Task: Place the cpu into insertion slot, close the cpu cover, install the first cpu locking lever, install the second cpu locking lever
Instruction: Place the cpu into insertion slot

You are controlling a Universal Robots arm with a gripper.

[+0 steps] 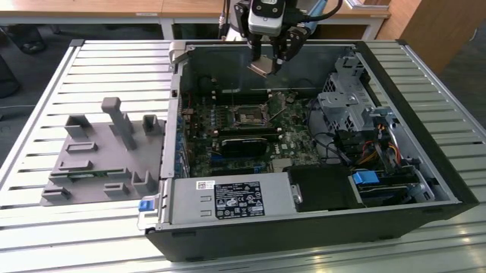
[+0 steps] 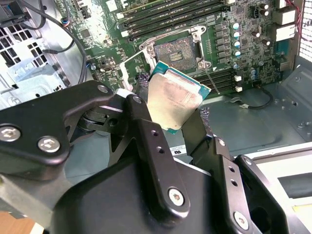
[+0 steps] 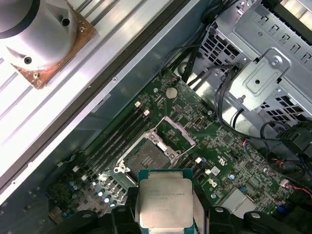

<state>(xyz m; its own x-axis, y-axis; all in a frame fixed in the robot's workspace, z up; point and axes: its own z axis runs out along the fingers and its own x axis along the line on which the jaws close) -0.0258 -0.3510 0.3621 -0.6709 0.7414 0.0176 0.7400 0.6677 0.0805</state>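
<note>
My gripper [image 1: 267, 58] hangs above the back of the open computer case [image 1: 425, 170], shut on the cpu [image 1: 263, 66]. In the second wrist view the cpu [image 2: 173, 100], silvery-beige on a teal-edged base, sits tilted between the black fingers [image 2: 146, 131]. The insertion slot [image 2: 178, 51] lies open on the green board beyond it, some way off and apart from the chip. In the first wrist view the cpu [image 3: 165, 204] is in front of the slot [image 3: 146, 158]. The cpu cover [image 3: 176, 131] is swung open beside it. A thin lever rod [image 2: 209, 79] sticks up near the slot.
Long black memory slots [image 2: 170, 17] run beside the slot. A black card [image 1: 243, 145], a power supply [image 1: 227, 199] and a metal drive cage [image 1: 345, 102] with cables fill the case. A grey fixture plate [image 1: 106, 153] lies on the slatted table at the exterior view's left.
</note>
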